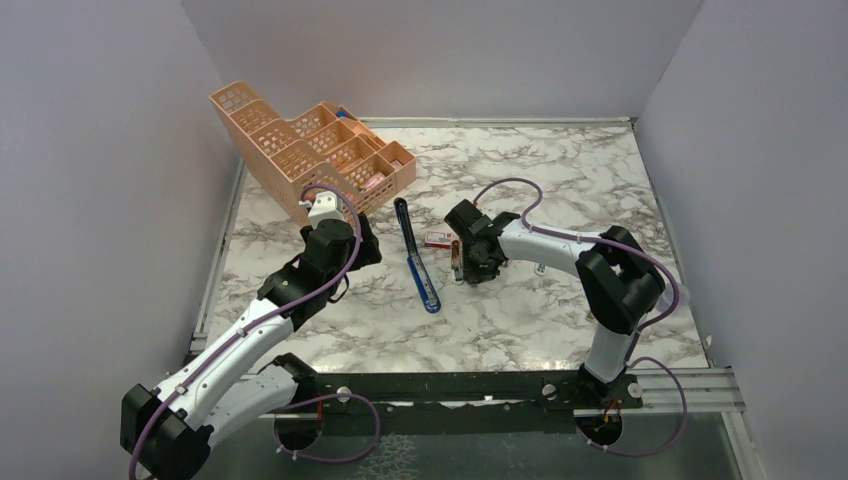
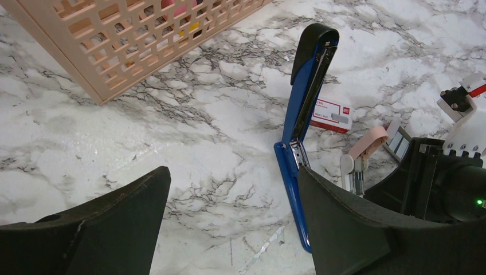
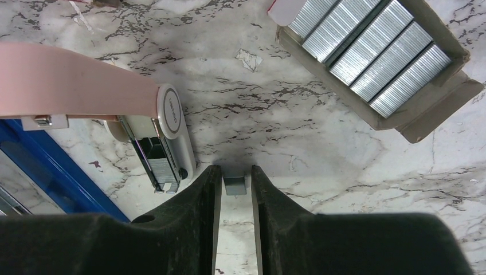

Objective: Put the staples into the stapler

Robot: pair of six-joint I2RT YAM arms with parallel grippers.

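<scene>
The blue stapler lies swung open on the marble between the arms, its silver channel bared and its blue base running toward me. In the right wrist view its blue edge shows at the left. My right gripper is closing on a small grey block of staples at its fingertips, just above the marble and right of the stapler. Open and empty, my left gripper hovers over bare marble left of the stapler.
An open cardboard tray holding several staple strips lies ahead of the right gripper. A small pink-and-white stapler lies open beside the blue one. A red-and-white box sits by the stapler. The peach mesh organiser stands at the back left.
</scene>
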